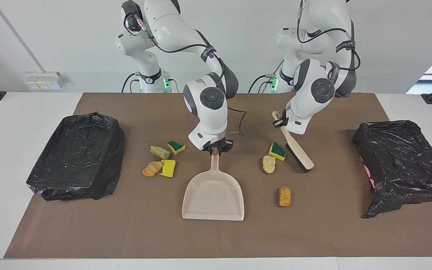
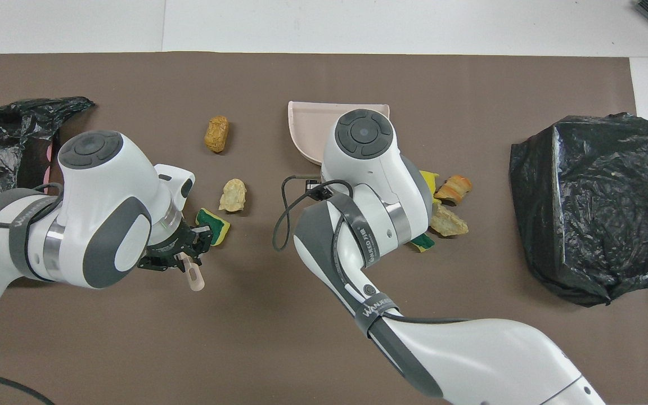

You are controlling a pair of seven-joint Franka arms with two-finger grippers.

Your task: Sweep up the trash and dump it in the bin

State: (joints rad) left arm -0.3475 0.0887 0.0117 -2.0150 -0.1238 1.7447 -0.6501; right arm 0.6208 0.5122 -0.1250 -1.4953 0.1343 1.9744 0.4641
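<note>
My right gripper is shut on the handle tip of the beige dustpan, which lies flat mid-table; in the overhead view the arm hides this gripper. My left gripper is shut on the handle of the beige brush, which slants down to the mat beside a green-yellow sponge and a pale lump. A brown lump lies farther out. Several scraps of trash cluster beside the dustpan toward the right arm's end. Overhead, the left gripper shows beside the sponge.
A bin lined with a black bag stands at the right arm's end of the brown mat. A second black-bagged bin stands at the left arm's end. White table edges frame the mat.
</note>
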